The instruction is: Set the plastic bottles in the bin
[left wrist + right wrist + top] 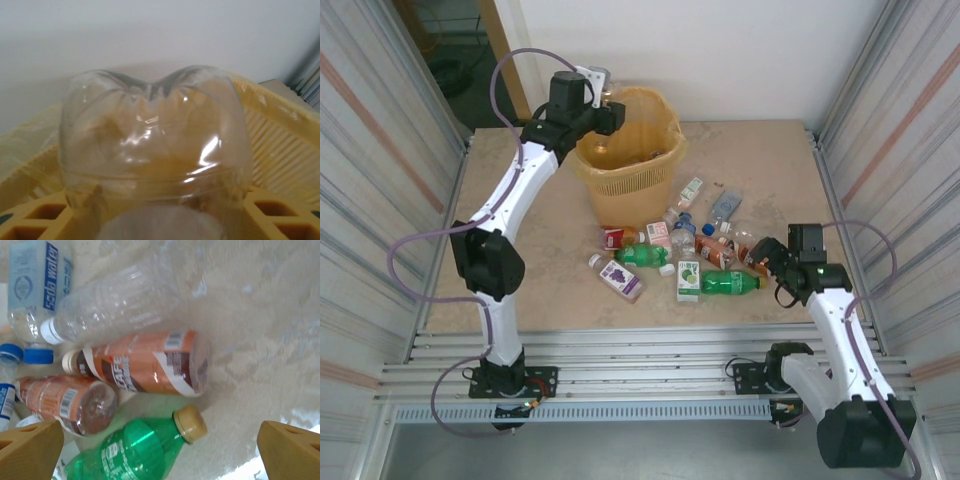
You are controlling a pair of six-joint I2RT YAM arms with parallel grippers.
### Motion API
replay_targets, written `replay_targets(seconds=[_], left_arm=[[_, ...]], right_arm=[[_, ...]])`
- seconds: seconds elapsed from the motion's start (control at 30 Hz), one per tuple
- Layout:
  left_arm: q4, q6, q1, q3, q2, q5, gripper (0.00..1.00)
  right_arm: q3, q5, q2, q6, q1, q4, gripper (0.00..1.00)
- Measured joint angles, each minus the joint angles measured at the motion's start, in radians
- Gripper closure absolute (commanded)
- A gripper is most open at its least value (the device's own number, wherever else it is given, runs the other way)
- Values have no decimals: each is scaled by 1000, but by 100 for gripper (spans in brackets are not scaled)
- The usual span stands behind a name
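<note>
The orange-yellow bin (625, 180) stands at the back middle of the table. My left gripper (608, 108) hangs over its rim, letting go of a clear bottle (155, 135) whose base points away from the camera, with the bin wall (285, 140) behind it. Several plastic bottles lie in a heap right of the bin. Among them are a green one with a tan cap (145, 450), two brown-labelled ones (145, 362) (70, 402), a clear one (120, 300) and a soda water one (35, 285). My right gripper (160, 455) is open just above the green bottle (728, 283), nothing between its fingers.
A purple-labelled bottle (618, 278), a second green bottle (642, 256) and a red-labelled one (618, 237) lie left of the heap. Ribbed metal walls (380, 150) close both sides. Bare table (550, 250) lies between the left arm and the bottles.
</note>
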Motion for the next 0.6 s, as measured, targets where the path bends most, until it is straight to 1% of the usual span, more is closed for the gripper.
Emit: replay_targets(seconds=[0.13,0.2,0.27,0.47,0.6], left_arm=[[-8,13,-3,0,3,-7,28],[-8,14,-5,0,3,-7,25],[-11,16,-5,0,3,-8,24],[-15,23,-5,0,3,-15,17],[-15,23,-5,-14,-3,-15,12]], right_arm=[[-100,-31,-68,115,53,2,2],[-127,-35,-87,166,90,1,2],[-139,-33,-98,211,126,3,2],[-147,-22,-90,309,216,31,2],[-166,-14,-48,375,289,82,2]])
